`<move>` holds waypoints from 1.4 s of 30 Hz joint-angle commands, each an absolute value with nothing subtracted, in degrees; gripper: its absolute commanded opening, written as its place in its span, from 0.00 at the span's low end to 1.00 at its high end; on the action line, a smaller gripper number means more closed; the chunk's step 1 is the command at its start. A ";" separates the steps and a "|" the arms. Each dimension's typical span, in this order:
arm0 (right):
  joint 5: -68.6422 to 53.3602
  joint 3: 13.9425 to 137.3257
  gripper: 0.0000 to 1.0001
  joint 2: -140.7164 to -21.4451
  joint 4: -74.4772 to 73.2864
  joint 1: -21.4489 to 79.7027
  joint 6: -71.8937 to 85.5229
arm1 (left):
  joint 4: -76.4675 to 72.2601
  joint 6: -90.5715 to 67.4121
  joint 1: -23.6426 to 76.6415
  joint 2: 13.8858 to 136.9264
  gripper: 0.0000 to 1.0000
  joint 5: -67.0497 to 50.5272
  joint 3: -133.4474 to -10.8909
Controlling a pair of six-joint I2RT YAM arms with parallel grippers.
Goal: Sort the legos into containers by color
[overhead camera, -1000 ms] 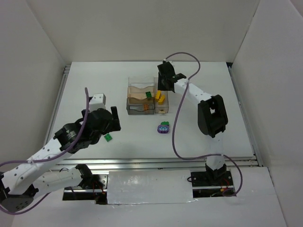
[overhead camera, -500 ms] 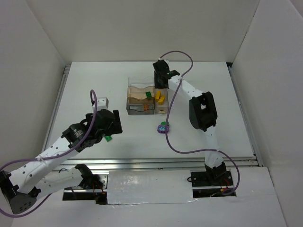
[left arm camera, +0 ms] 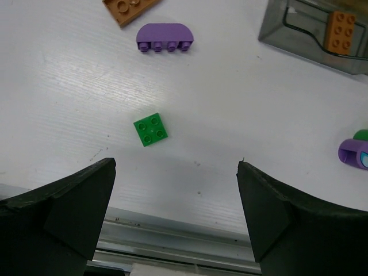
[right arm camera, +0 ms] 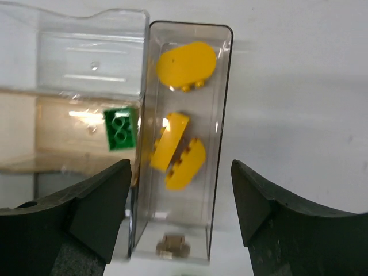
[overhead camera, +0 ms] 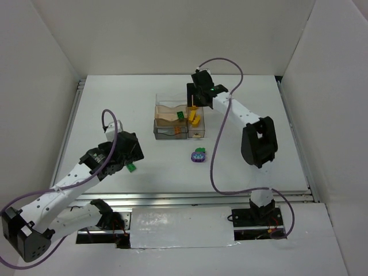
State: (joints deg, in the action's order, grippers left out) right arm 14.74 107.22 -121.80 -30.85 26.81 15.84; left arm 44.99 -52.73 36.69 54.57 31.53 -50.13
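Observation:
My left gripper point(overhead camera: 133, 156) hangs open just short of a small green brick point(left arm camera: 150, 130) on the table, nothing between its fingers point(left arm camera: 69, 201). Beyond it lie a purple brick point(left arm camera: 164, 39) and an orange-brown plate point(left arm camera: 131, 7). A rounded purple piece with a green top point(overhead camera: 199, 155) sits mid-table. My right gripper point(right arm camera: 181, 167) stands open over the containers point(overhead camera: 167, 118). Under it, the narrow clear bin point(right arm camera: 221, 115) holds three yellow bricks point(right arm camera: 178, 152). The bin beside it holds a green brick point(right arm camera: 121, 129), and another holds an orange brick point(left arm camera: 339, 31).
An aluminium rail point(overhead camera: 190, 198) runs along the table's near edge, close behind my left fingers. White walls close the table in on three sides. A small brown piece point(right arm camera: 172, 244) lies at the near end of the yellow bin. Purple cables loop off both arms.
My right jaws have opened above the yellow bin. My left arm has swung nearer, and its open gripper now sits over the loose green brick.

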 commanded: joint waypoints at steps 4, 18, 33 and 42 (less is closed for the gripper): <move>9.59 92.92 0.78 -97.41 -26.02 32.95 17.05 | 43.51 -56.87 32.70 56.68 0.99 30.59 -46.94; -6.15 61.79 0.78 -69.35 -19.25 41.13 22.50 | 33.50 -59.24 24.88 71.36 0.89 27.25 -43.42; -6.15 58.36 0.78 -66.45 -19.86 42.19 22.68 | 25.49 -60.29 23.82 80.77 0.71 23.73 -39.38; -11.15 54.94 0.78 -66.80 -13.64 42.36 26.17 | 25.05 -60.56 23.82 78.76 0.00 21.63 -39.11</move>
State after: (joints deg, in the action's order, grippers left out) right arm -7.81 56.64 -67.51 -19.44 41.87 23.70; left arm 25.28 -59.81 24.08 80.31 23.46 -39.44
